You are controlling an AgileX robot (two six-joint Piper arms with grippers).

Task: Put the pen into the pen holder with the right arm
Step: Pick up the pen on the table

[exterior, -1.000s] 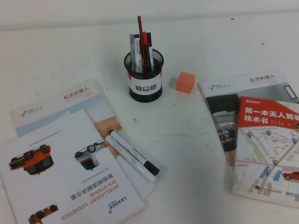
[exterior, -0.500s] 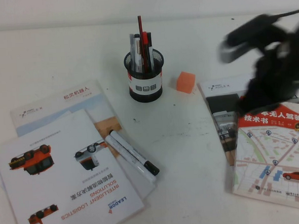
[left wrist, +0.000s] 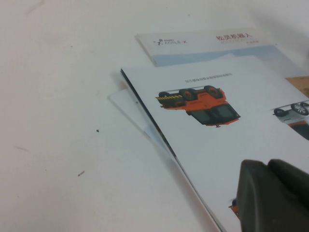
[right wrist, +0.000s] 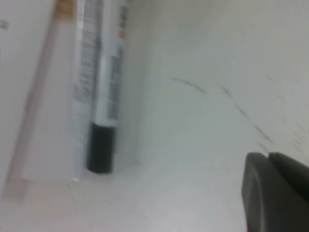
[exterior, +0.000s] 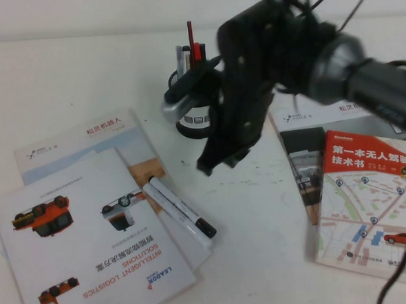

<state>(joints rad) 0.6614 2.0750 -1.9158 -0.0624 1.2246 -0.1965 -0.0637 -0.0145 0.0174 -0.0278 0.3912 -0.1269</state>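
High view: right arm reaching in from the right across the holder, hiding much of it; right claw hanging above bare tabletop, just beyond the pen, finger gap impossible to tell. Pen lying flat on the booklets, black cap toward the robot, touching a slimmer white pen. Left wrist view: left claw over an orange-truck booklet, state impossible to tell. Right wrist view: pen below, untouched, cap nearest.
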